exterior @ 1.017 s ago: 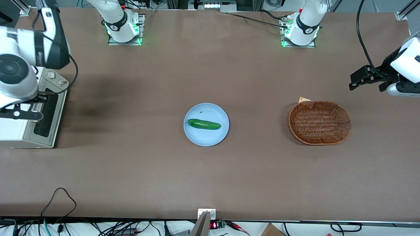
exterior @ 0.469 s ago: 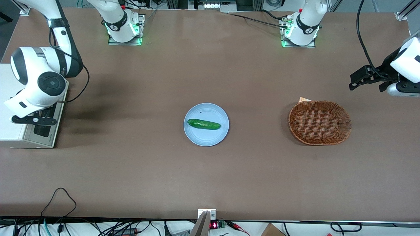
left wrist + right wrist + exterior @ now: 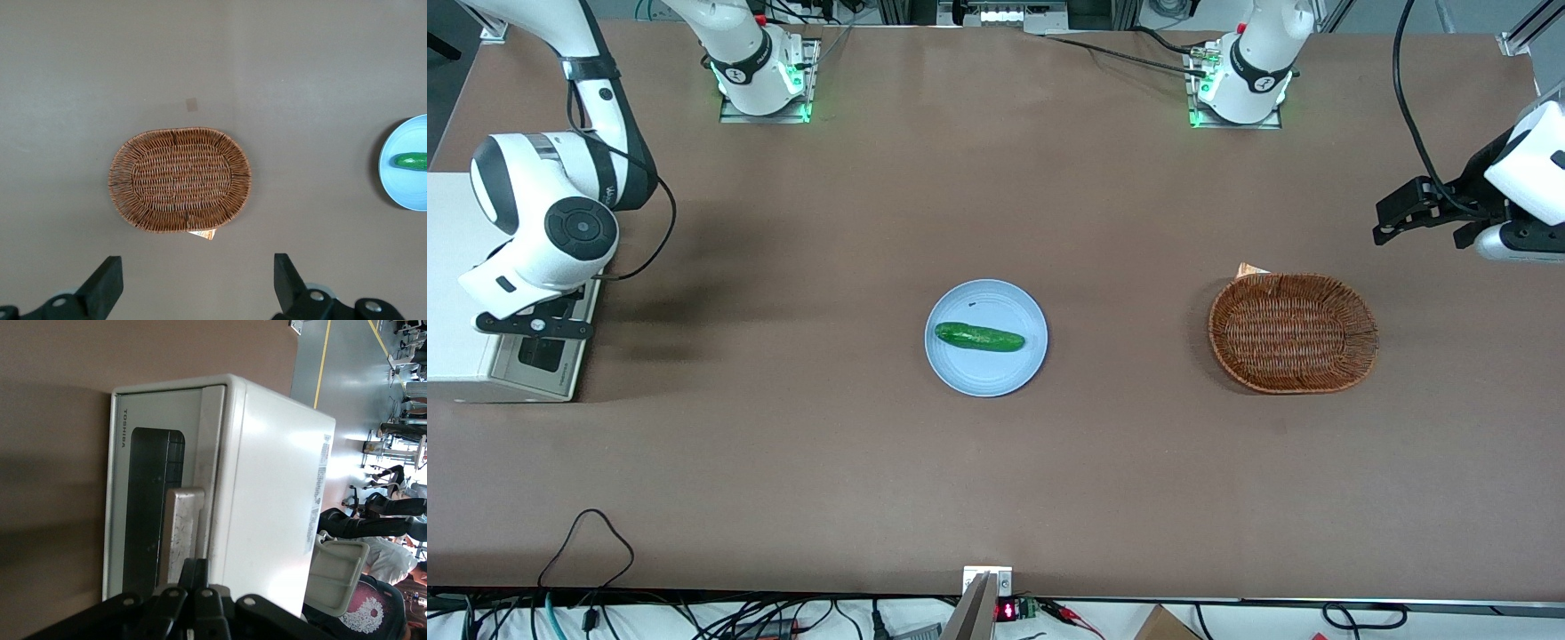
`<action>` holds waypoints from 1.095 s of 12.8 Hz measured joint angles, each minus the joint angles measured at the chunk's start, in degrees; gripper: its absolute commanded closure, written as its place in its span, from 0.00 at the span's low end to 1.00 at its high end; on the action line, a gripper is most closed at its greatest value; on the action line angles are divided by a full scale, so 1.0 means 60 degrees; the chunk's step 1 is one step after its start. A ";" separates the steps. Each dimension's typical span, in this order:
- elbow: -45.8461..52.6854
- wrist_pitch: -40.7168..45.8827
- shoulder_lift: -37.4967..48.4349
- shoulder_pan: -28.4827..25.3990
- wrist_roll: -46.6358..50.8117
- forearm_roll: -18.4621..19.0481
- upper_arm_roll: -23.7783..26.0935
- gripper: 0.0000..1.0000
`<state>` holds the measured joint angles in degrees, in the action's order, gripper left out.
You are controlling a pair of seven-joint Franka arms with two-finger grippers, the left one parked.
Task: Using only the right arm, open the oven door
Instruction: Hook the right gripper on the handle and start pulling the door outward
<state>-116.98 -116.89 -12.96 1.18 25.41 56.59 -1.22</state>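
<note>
The white oven (image 3: 452, 267) stands at the working arm's end of the table. Its oven door (image 3: 549, 363) is closed, facing the table's middle. In the right wrist view the oven door (image 3: 148, 500) shows its dark glass and the silver bar handle (image 3: 183, 532) lying flat against the frame. The right arm (image 3: 543, 218) bends down over the door's upper edge. My gripper (image 3: 535, 324) hangs just above the handle. The gripper (image 3: 201, 572) is shut, its fingers pressed together with nothing between them, tips at the handle's end beside the seam with the oven's white body (image 3: 273, 500).
A light blue plate (image 3: 1009, 373) with a green cucumber (image 3: 979, 337) sits mid-table. A brown wicker basket (image 3: 1293, 332) lies toward the parked arm's end. Cables (image 3: 587, 533) loop over the table edge nearest the front camera.
The right arm has swung from over the oven's top out to the door side, a little nearer the front camera. Its gripper now sits over the door handle. The door stays closed.
</note>
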 measured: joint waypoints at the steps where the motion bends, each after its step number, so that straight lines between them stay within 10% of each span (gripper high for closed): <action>1: -0.0036 -0.0056 -0.0052 0.0041 0.0046 0.0028 -0.0009 1.00; 14: -0.0108 -0.0369 -0.0273 0.0174 0.0298 0.0268 -0.0092 1.00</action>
<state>-117.63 -119.11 -14.60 2.23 27.20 58.20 -1.78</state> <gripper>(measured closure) 0.991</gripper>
